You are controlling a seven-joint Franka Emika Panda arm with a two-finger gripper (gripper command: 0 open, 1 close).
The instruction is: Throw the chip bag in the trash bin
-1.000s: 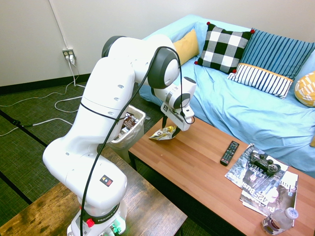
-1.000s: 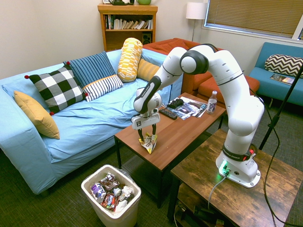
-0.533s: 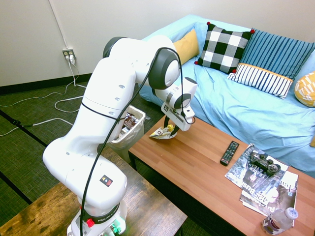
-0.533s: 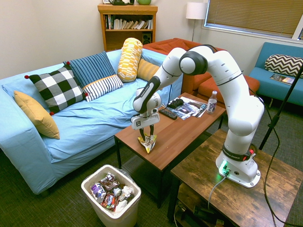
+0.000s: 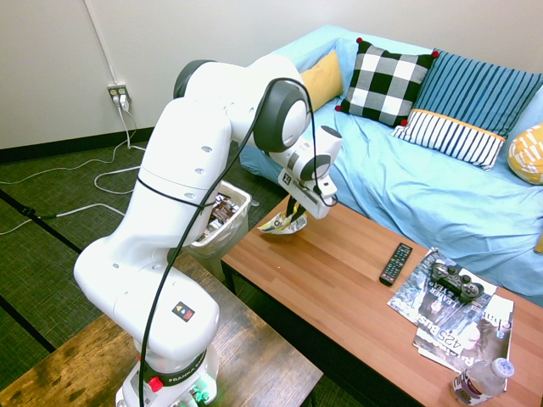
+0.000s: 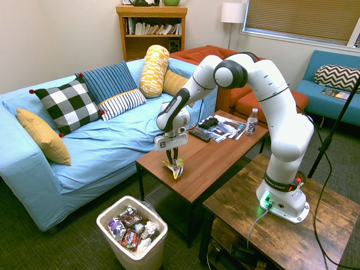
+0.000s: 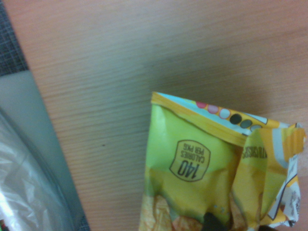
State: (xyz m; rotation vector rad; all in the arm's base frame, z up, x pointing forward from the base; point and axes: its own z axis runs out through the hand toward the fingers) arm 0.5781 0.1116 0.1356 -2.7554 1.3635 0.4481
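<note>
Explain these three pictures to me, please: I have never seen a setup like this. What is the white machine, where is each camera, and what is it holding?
The white machine is a robot arm with a two-finger hand. Two pictures come from room cameras on opposite sides of it; the third comes from a camera on its wrist, looking down from close by. The hand is shut on the chip bag, a yellow crumpled snack bag, which hangs just above the end of the coffee table. The wrist view shows the same bag over the wood. On the floor by that end stands the trash bin, already holding wrappers. Farther along the table lie a remote control, magazines, a game controller and a water bottle.
</note>
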